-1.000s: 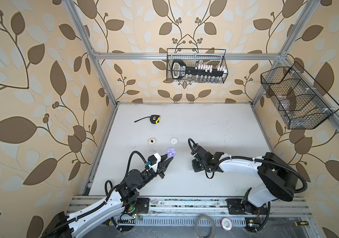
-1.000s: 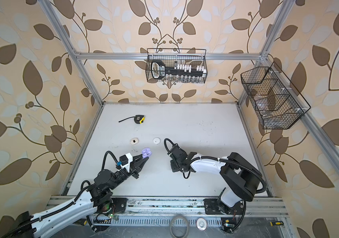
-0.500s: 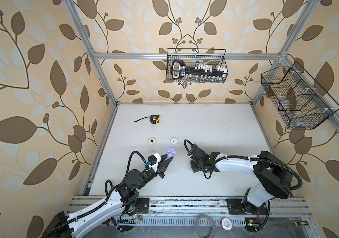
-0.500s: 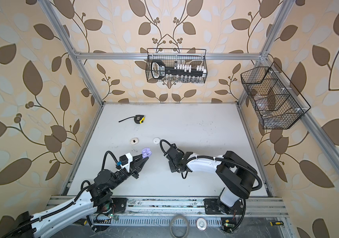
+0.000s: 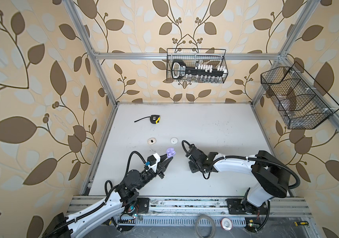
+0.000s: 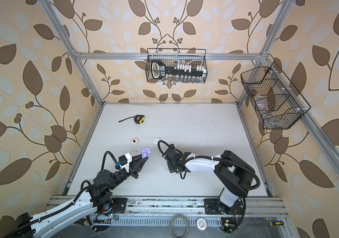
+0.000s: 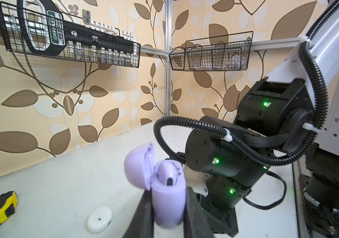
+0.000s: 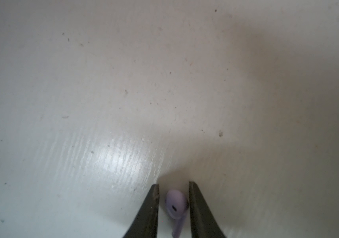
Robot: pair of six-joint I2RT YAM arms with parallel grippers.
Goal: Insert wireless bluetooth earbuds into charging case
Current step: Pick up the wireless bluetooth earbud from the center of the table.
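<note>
lilac earbud (image 8: 175,204) lies between right hand (image 8: 173,184) fingers (image 8: 152,206), open tabletop (image 8: 123,82) ahead.

Both top views: evenly bright, sharp, wide-angle stretch at edges. Right wrist view: soft focus, glare patch on table (image 8: 121,158), broad diffuse shadow. Left wrist view: lilac case (image 7: 168,197) blurred.

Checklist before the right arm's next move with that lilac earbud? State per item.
1. Lilac case clamped in left gripper: ok.
2. Case lid open: ok.
3. Free socket in the case: cannot tell; one seated earbud shows, the rest is hidden.
4. Loose earbud between the right gripper jaws, on the table: ok.
5. Firm grip on the loose earbud: not yet; a gap shows on one side.
</note>
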